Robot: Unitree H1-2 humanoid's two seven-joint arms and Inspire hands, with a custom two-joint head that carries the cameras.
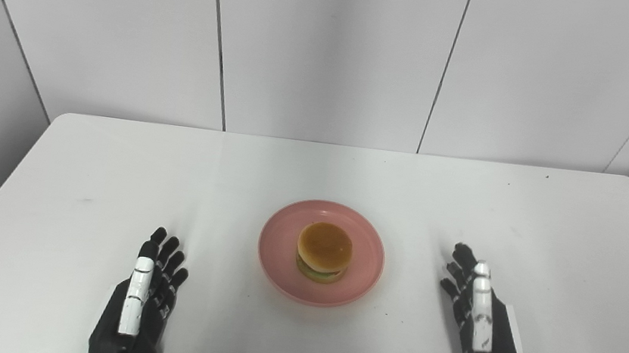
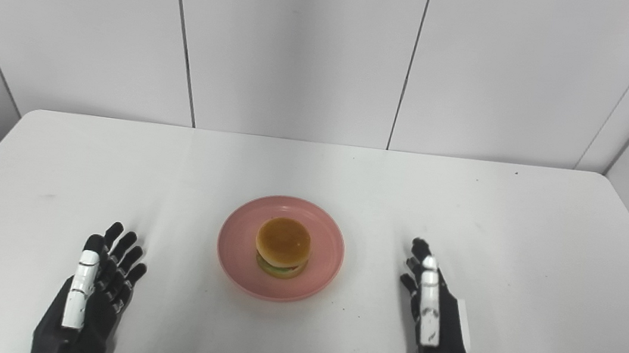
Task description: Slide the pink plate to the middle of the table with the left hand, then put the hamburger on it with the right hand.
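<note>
Hamburger (image 1: pixel 324 251) sitting on pink plate (image 1: pixel 280 256) mid-counter (image 1: pixel 81 172), left robot hand (image 1: pixel 139 305) and right robot hand (image 1: pixel 479 323) both empty, fingers spread, either side of plate

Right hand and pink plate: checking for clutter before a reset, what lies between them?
Nothing: only bare white table lies between the right hand and the pink plate; both eye views show it.

A bare test room or lab: plain white wall panels (image 1: pixel 330 52) with dark seams enclose a smooth white rounded-corner table (image 1: pixel 110 175), with no household furnishings.
</note>
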